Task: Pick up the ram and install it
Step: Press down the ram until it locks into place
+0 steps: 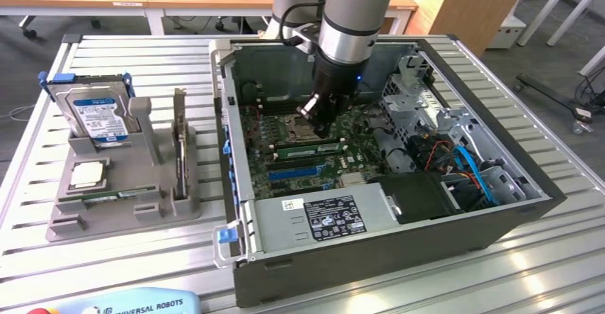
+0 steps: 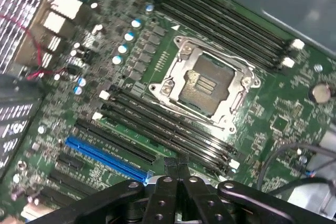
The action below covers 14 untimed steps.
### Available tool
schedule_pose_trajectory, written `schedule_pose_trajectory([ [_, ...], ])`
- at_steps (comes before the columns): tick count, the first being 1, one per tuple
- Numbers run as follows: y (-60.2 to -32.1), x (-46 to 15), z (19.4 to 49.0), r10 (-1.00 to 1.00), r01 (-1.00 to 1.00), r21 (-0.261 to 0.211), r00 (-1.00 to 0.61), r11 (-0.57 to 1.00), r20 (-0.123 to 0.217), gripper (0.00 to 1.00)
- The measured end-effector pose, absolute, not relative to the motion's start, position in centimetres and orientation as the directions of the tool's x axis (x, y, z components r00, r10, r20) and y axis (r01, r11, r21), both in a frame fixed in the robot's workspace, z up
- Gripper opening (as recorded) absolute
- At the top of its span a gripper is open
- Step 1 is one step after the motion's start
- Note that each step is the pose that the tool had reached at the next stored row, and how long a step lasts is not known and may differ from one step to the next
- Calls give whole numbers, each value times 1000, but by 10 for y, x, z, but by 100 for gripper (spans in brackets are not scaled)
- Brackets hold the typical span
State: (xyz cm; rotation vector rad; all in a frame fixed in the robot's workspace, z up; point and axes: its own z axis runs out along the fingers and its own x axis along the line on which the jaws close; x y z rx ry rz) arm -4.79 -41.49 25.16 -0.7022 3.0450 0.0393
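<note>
Ram, a thin green stick, lies flat in a front groove of the grey holder on the slatted table, at the exterior view's left. The same holder carries a silver hard drive standing upright and a dark expansion card on edge. To the exterior view's right of the holder sits the open computer case. The arm reaches down into it, so the tool hangs low over the motherboard, just beside the processor socket and well apart from the ram, with the case wall between them. Its fingers are pressed together and carry nothing. Right under the tip a green strip with pale patches sits along the memory slots; I cannot tell whether that is a seated module or bare board. From the wrist view, the tool shows its two dark fingers meeting in a narrow point with no gap and nothing between them. The tip stands over the near end of a bank of long black memory slots that run beside the silver-framed processor socket. A blue slot lies just beyond those black ones, and a second bank of black slots runs on the far side of the socket. The tip does not touch the board.
</note>
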Motion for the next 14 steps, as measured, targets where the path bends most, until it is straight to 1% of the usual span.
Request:
schedule_pose_trajectory([
  [14,-415,-48,250,-214,-214,21,-977,977,-22,10],
])
